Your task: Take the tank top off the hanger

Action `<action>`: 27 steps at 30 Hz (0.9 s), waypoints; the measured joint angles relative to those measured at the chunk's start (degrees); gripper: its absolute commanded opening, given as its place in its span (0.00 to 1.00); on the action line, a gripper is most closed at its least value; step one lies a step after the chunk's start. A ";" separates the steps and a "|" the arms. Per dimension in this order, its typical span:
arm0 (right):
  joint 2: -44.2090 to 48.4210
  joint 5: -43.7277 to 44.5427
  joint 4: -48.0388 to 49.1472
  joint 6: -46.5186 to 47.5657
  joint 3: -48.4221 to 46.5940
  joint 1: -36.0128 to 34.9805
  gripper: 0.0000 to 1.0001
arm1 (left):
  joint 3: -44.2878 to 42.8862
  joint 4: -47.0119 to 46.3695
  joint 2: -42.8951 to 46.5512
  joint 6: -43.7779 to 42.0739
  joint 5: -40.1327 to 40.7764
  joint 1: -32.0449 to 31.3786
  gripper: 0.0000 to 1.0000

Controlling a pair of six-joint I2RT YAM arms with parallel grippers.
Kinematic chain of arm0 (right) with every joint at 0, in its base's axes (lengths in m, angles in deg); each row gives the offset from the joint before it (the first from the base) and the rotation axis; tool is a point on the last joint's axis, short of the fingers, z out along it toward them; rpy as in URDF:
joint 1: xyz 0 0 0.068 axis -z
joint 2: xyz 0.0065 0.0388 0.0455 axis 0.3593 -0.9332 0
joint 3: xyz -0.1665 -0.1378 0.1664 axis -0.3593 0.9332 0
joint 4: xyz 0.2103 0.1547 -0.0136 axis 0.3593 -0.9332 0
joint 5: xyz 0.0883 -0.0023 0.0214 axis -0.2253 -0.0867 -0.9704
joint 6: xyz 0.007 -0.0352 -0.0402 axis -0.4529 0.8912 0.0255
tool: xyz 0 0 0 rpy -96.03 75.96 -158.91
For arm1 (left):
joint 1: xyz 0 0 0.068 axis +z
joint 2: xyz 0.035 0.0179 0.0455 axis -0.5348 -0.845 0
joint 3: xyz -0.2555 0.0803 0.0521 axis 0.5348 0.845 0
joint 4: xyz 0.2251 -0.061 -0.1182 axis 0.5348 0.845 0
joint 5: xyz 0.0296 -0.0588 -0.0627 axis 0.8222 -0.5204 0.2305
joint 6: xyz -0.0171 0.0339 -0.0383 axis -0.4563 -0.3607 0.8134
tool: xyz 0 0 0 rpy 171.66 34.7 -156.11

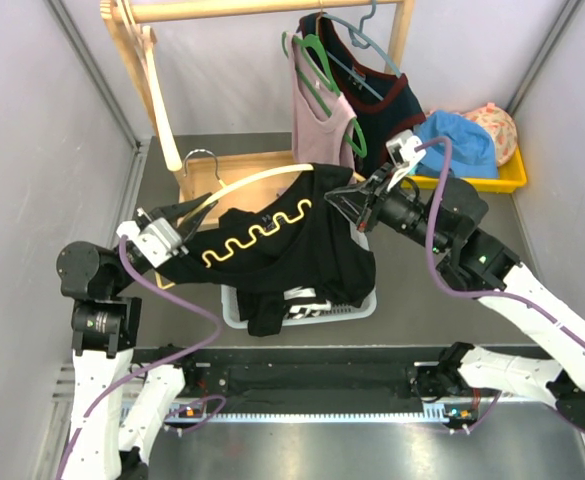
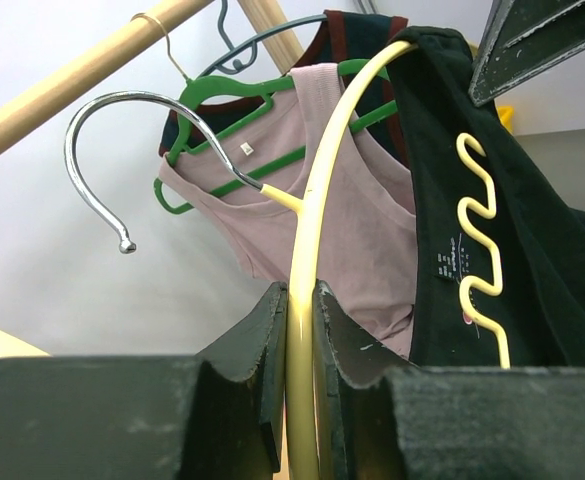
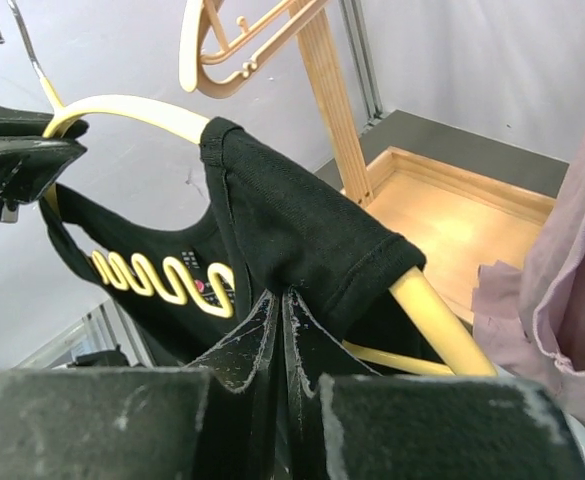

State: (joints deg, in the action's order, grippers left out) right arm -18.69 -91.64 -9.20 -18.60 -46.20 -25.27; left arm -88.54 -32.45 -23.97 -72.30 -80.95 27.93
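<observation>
A black tank top (image 1: pixel 272 250) hangs on a pale yellow hanger (image 1: pixel 242 185) held in mid-air above a white basket. My left gripper (image 2: pixel 301 290) is shut on the hanger's arm (image 2: pixel 317 200), just below its chrome hook (image 2: pixel 122 110). At the hanger's other end, my right gripper (image 3: pixel 281 295) is shut on the tank top's shoulder strap (image 3: pixel 292 225), where the fabric puckers at its tips. The strap still wraps over the hanger's arm (image 3: pixel 137 108). From above, the left gripper (image 1: pixel 184 222) and right gripper (image 1: pixel 340 200) sit at opposite ends of the hanger.
A wooden clothes rack (image 1: pixel 152 60) stands at the back, carrying a pink top on a green hanger (image 1: pixel 317 120) and a dark garment (image 1: pixel 377 100). A white basket (image 1: pixel 234 312) holds clothes below the tank top. A yellow bin (image 1: pixel 472 180) with clothes is at the back right.
</observation>
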 measured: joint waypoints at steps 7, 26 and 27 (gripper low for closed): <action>4.98 4.17 -3.10 2.71 0.00 1.11 0.00 | 0.02 0.22 0.31 -0.24 -0.55 0.00 0.00; 8.98 12.35 -8.46 5.42 4.07 11.91 0.00 | 0.04 0.50 1.40 -0.46 -1.99 -0.02 0.00; 9.03 12.17 -8.31 5.40 6.19 12.85 0.00 | 0.04 0.50 1.49 -0.39 -2.01 -0.02 0.00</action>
State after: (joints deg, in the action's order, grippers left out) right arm -9.67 -79.47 -17.51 -13.20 -40.02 -12.42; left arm -88.49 -31.94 -22.48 -72.70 -82.96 27.90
